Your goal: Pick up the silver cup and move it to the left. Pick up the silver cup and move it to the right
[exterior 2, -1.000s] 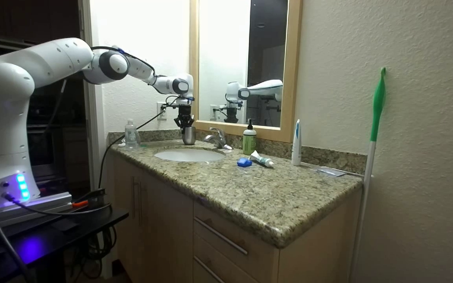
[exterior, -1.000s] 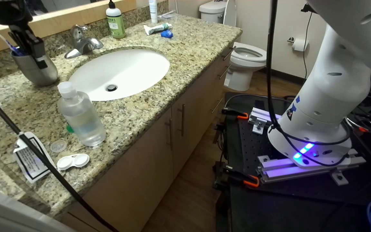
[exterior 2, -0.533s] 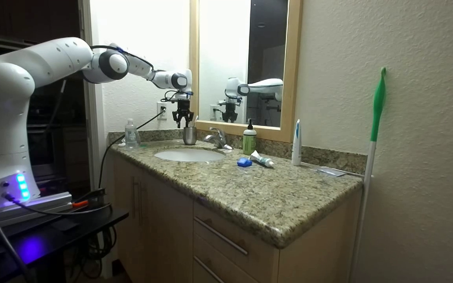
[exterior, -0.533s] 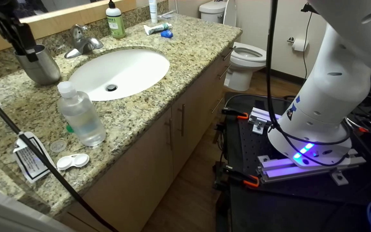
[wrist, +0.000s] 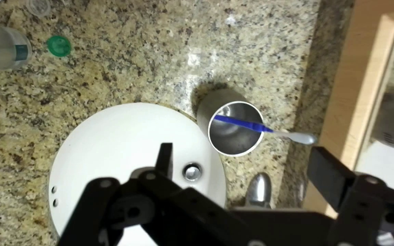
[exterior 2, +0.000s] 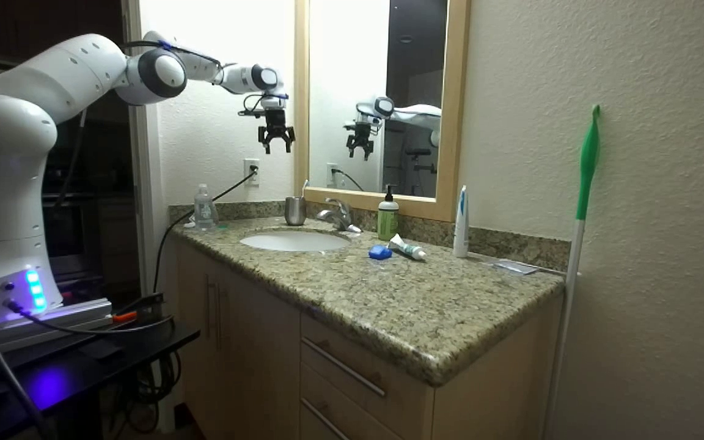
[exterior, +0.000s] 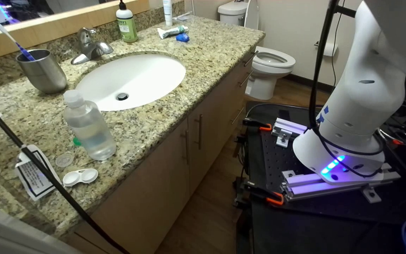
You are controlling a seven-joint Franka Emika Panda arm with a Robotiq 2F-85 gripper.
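Observation:
The silver cup (exterior: 46, 75) stands upright on the granite counter between the sink and the wall. It shows in both exterior views, and the wrist view looks down into its mouth. A blue and white toothbrush (wrist: 241, 123) leans in the cup, its head sticking out over the rim. High above the counter, well clear of the cup (exterior 2: 294, 211), hangs my gripper (exterior 2: 278, 150). Its fingers are spread wide with nothing between them. From the wrist, the gripper (wrist: 242, 158) frames counter, faucet and basin edge, with the cup lying ahead of the fingertips.
Beside the cup are the white sink (exterior: 132, 76) and the chrome faucet (exterior: 89, 47). A clear plastic bottle (exterior: 90, 128) stands nearer the counter's front. The green soap bottle (exterior 2: 387, 219) is beyond the faucet. The mirror frame (exterior 2: 459, 110) rises behind the counter.
A second ago my gripper was down at the cup, a finger against its side. The fingers have opened and let go, and the arm has risen. The cup now stands alone.

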